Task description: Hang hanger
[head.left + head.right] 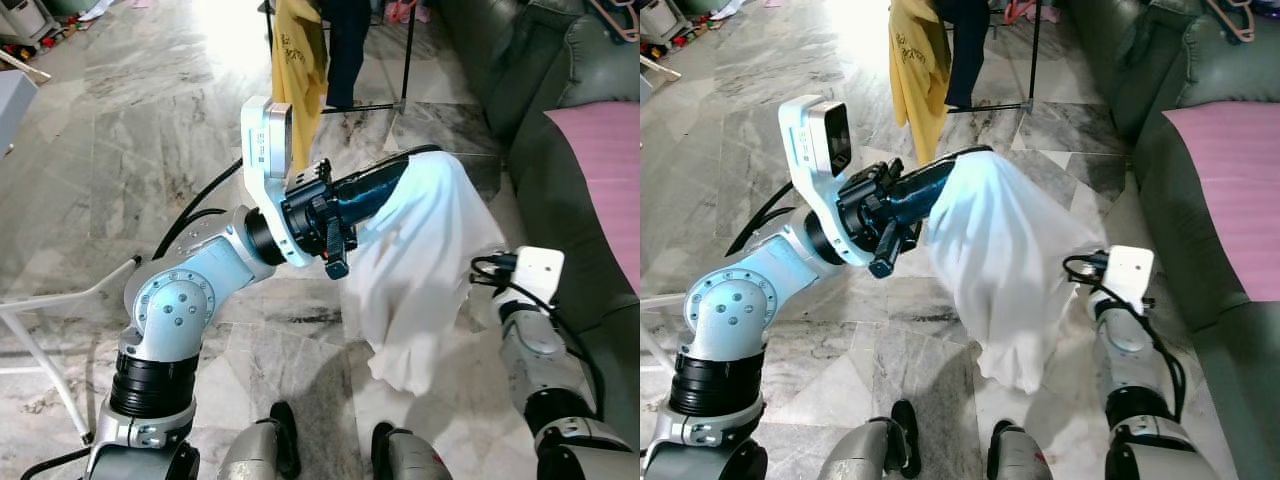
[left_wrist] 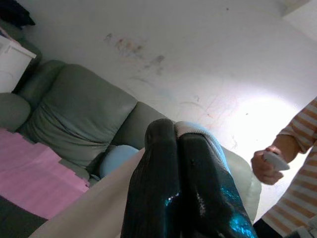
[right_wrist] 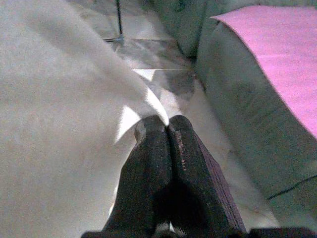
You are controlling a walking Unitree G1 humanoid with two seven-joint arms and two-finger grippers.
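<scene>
**White garment held up between both end effectors beside the sofa**

The white garment (image 1: 415, 270) hangs in mid-air in front of the green sofa (image 1: 560, 150), draped over the raised left end effector (image 1: 385, 185) and trailing down toward the marble floor (image 1: 150, 130). The left end effector's two black fingers (image 2: 168, 188) are pressed together, with white cloth lying over and beside them; whether a hanger sits under the cloth cannot be told. On the sofa side of the garment, lower down, the right end effector (image 3: 166, 126) is clenched, its fingers (image 3: 153, 173) closed against each other with the garment's edge touching their tips; whether cloth is actually pinched between them cannot be told.

A pink cloth (image 1: 605, 170) covers the sofa's seat. Farther from the robot than the garment, away from the sofa's near end, a black clothes rack (image 1: 408, 60) stands on the floor with a yellow shirt (image 1: 298, 70) and a dark garment (image 1: 348, 45) hanging from it. In the left wrist view, a person's hand (image 2: 267, 166) in a striped sleeve holds a small white object against the white wall (image 2: 198, 49) beyond the sofa.
</scene>
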